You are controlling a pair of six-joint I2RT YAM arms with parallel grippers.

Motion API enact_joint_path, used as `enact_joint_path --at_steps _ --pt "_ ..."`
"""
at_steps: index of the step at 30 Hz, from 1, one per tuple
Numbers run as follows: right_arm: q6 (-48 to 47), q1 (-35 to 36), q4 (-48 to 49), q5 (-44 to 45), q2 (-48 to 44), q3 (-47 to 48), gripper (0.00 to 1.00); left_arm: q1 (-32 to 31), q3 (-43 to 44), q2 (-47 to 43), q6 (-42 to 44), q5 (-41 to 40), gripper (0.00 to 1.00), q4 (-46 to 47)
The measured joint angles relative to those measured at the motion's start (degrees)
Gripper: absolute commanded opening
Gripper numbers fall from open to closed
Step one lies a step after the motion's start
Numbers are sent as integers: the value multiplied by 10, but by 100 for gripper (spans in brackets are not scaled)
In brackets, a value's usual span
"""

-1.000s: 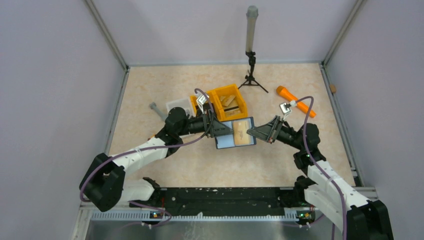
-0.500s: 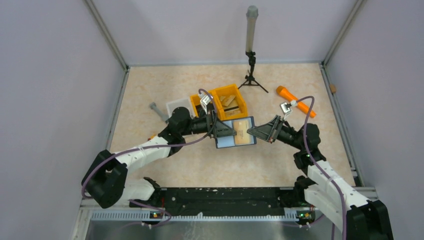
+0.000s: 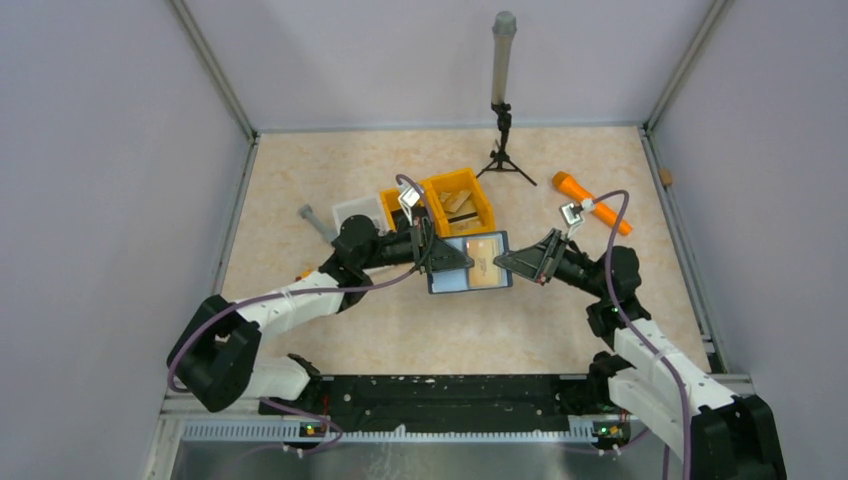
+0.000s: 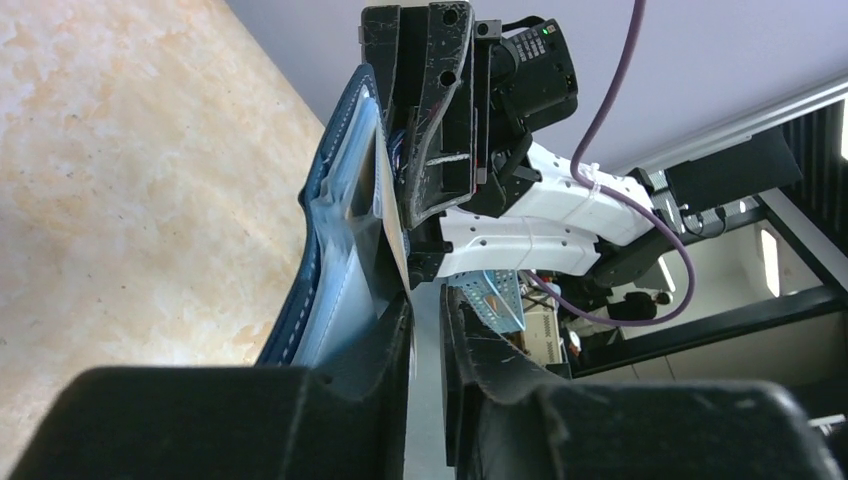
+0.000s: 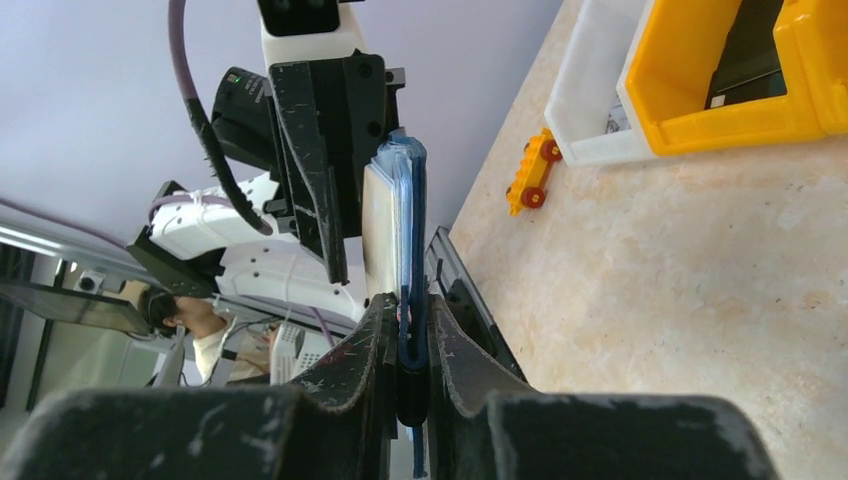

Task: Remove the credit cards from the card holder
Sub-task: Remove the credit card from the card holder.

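Two black fingers of the right gripper (image 5: 405, 312) are clamped on the edge of the navy card holder (image 5: 410, 190), the leather squeezed tight between them. Opposite it, the left gripper (image 4: 425, 310) has its fingers drawn nearly together with only a thin slit between them. The edge of a tan credit card (image 4: 392, 220) runs down to the tip of one finger, but I cannot tell whether the card is actually pinched.

From above, the card holder (image 3: 452, 282) lies open between the two grippers, its pale blue inner face upward. The credit card (image 3: 485, 262) is in the half nearer the right gripper (image 3: 503, 264), and the left gripper (image 3: 462, 260) reaches in over the other half.

Just behind the holder stands a yellow bin (image 3: 483, 208) with a white container (image 3: 358, 210) beside it. A small yellow toy car (image 5: 532, 172) sits on the table (image 3: 400, 320) near that container. Farther back, an orange-handled tool (image 3: 590, 205) lies to the right, and a grey tube on a black tripod (image 3: 500, 70) stands by the rear wall.
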Motion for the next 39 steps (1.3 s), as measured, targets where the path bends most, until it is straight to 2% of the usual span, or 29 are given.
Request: enact_joint_path --at_steps 10,13,19,23,25,30,36,39 --pt "7 0 18 -15 6 0 0 -10 1 29 -22 10 26 54" --pt "7 0 18 -16 6 0 0 -11 1 29 -22 10 17 54" --pt "8 0 17 -16 -1 0 0 -9 -3 28 -23 10 13 60" --pt "8 0 16 -17 -1 0 0 -6 -12 26 -28 13 6 72" --pt "9 0 17 -17 -1 0 2 -5 -12 26 -30 15 6 75" --pt "12 0 21 -20 0 0 15 -4 -13 24 -30 18 4 76" --pt "27 0 40 -25 5 0 16 -2 -16 24 -30 20 0 82" --pt "36 0 55 -27 11 0 11 0 -16 24 -30 22 0 87"
